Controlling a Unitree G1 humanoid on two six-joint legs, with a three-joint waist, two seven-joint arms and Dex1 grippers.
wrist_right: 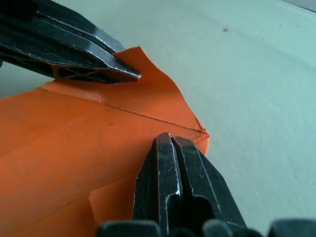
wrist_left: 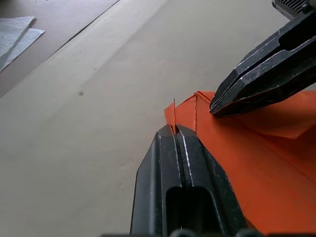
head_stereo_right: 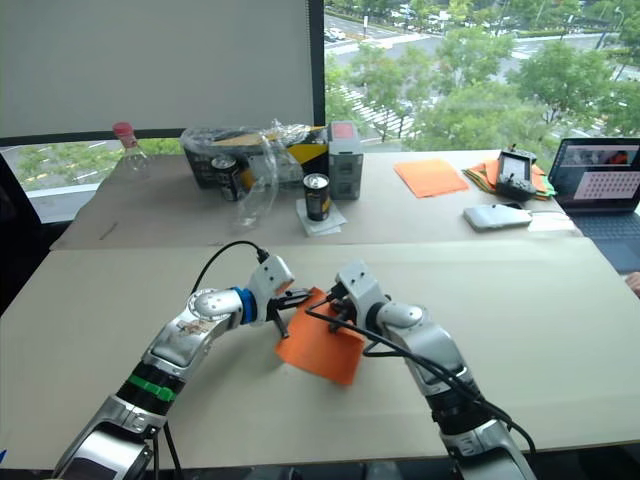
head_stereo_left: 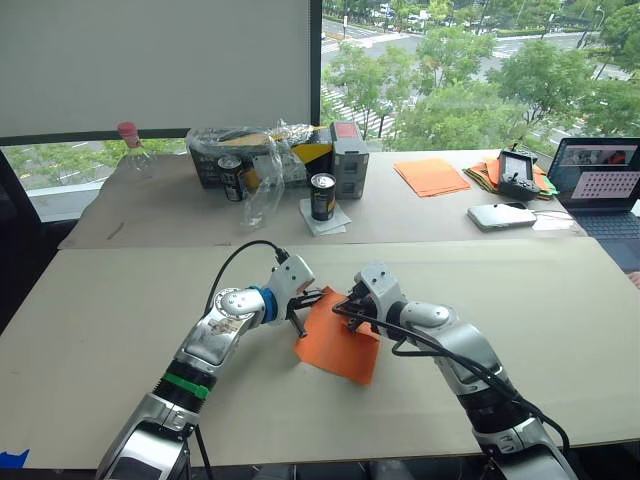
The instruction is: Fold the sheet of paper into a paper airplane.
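The sheet of paper (head_stereo_left: 340, 345) is bright orange, creased, and lies partly folded on the near table, its far edge lifted. My left gripper (head_stereo_left: 300, 318) is shut on the sheet's raised far-left corner; in the left wrist view a thin paper edge (wrist_left: 174, 111) sticks up between its fingertips (wrist_left: 168, 136). My right gripper (head_stereo_left: 350, 308) is shut a few centimetres to the right, its closed tips pressing down on a crease (wrist_right: 148, 116) near the sheet's far corner. In the right wrist view the left gripper (wrist_right: 131, 74) holds the curled corner.
On the far table stand two dark cans (head_stereo_left: 322, 196), a clear bottle (head_stereo_left: 132, 150), a basket with plastic wrap (head_stereo_left: 250, 155), a neat orange stack (head_stereo_left: 432, 175), a mixed paper pile (head_stereo_left: 488, 172), a white device (head_stereo_left: 500, 215) and a laptop (head_stereo_left: 605, 185).
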